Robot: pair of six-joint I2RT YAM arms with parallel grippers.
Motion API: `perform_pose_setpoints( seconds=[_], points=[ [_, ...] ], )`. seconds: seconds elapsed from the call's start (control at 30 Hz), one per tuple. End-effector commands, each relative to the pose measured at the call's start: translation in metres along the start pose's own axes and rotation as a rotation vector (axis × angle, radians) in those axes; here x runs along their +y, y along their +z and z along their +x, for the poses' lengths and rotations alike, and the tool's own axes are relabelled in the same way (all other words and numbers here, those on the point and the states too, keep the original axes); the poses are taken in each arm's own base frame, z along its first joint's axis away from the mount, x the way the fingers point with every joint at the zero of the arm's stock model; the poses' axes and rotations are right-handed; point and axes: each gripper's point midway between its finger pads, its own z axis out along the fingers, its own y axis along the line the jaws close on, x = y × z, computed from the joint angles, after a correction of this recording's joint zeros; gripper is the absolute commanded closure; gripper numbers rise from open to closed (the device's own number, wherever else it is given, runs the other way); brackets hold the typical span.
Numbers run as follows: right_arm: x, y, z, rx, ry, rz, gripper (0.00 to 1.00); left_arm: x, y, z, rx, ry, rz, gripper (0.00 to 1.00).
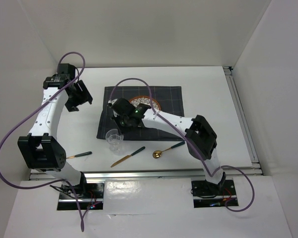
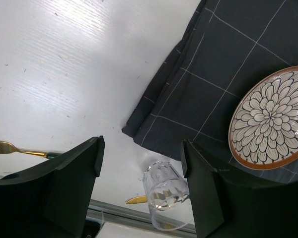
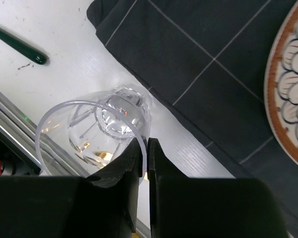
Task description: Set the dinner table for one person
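Observation:
The white dinner table [image 1: 208,99] carries a dark grey checked placemat [image 1: 164,96] with a flower-patterned plate [image 1: 148,102] on it. A clear glass [image 1: 113,139] is at the placemat's near left corner. My right gripper [image 3: 145,144] is shut on the rim of the glass [image 3: 97,129]; I cannot tell whether the glass rests on the table or hangs just above it. My left gripper [image 2: 141,148] is open and empty, held high over the table left of the placemat [image 2: 213,84]. Below it I see the glass [image 2: 165,196] and the plate [image 2: 270,121].
A gold fork with a green handle [image 1: 78,155], a gold knife [image 1: 127,156] and a gold spoon [image 1: 168,149] lie along the near edge. The silver rail [image 1: 154,172] runs just in front of them. A dark green cutlery handle [image 3: 20,44] lies beside the glass.

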Motion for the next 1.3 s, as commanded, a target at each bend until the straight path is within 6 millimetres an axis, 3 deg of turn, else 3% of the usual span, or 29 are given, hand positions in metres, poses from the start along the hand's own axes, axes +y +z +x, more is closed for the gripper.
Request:
perform_pose_setpoints(
  seconds=[0.0, 0.07, 0.1, 0.17, 0.2, 0.27, 0.3, 0.33, 0.53, 0.63, 0.67, 0.73, 0.77, 0.8, 1.1, 1.27],
  points=[
    [0.001, -0.072, -0.063, -0.192, 0.02, -0.004, 1.0, -0.004, -0.012, -0.006, -0.037, 0.0, 0.039, 0.2],
    [-0.019, -0.095, -0.082, -0.238, 0.073, 0.017, 1.0, -0.004, -0.005, -0.005, -0.028, 0.001, 0.034, 0.2],
    [-0.048, -0.109, -0.093, -0.267, 0.134, 0.053, 1.0, -0.004, -0.005, -0.005, -0.028, 0.001, 0.034, 0.2],
    [-0.084, -0.122, -0.098, -0.28, 0.196, 0.12, 1.0, -0.002, 0.002, 0.0, -0.006, 0.003, 0.021, 0.2],
    [-0.122, -0.131, -0.105, -0.306, 0.262, 0.2, 1.0, 0.0, 0.007, 0.003, 0.01, 0.004, 0.011, 0.2],
    [-0.165, -0.137, -0.1, -0.286, 0.346, 0.289, 1.0, -0.001, 0.01, 0.006, 0.019, -0.005, 0.017, 0.2],
    [-0.2, -0.143, -0.102, -0.299, 0.41, 0.333, 1.0, 0.0, 0.009, 0.008, 0.019, -0.005, 0.017, 0.2],
    [-0.221, -0.145, -0.1, -0.304, 0.453, 0.368, 1.0, 0.002, 0.013, 0.013, 0.033, -0.013, 0.008, 0.2],
    [-0.33, -0.155, -0.094, -0.333, 0.654, 0.464, 1.0, 0.003, 0.022, 0.031, 0.085, -0.041, 0.019, 0.18],
    [-0.354, -0.155, -0.099, -0.349, 0.687, 0.452, 1.0, 0.006, 0.029, 0.041, 0.112, -0.05, 0.012, 0.13],
    [-0.367, -0.145, -0.096, -0.338, 0.704, 0.452, 1.0, 0.007, 0.028, 0.043, 0.114, -0.05, 0.012, 0.13],
    [-0.377, -0.145, -0.103, -0.35, 0.713, 0.449, 1.0, 0.011, 0.032, 0.051, 0.128, -0.077, 0.001, 0.13],
    [-0.381, -0.13, -0.094, -0.301, 0.725, 0.445, 1.0, 0.014, 0.035, 0.054, 0.133, -0.085, -0.014, 0.13],
    [-0.388, -0.132, -0.097, -0.311, 0.722, 0.451, 1.0, 0.017, 0.035, 0.056, 0.129, -0.084, -0.026, 0.13],
    [-0.407, -0.104, -0.078, -0.264, 0.75, 0.457, 1.0, 0.037, 0.035, 0.062, 0.127, -0.14, -0.084, 0.12],
    [-0.411, -0.092, -0.066, -0.237, 0.758, 0.469, 1.0, 0.059, 0.034, 0.068, 0.134, -0.206, -0.152, 0.12]
  ],
)
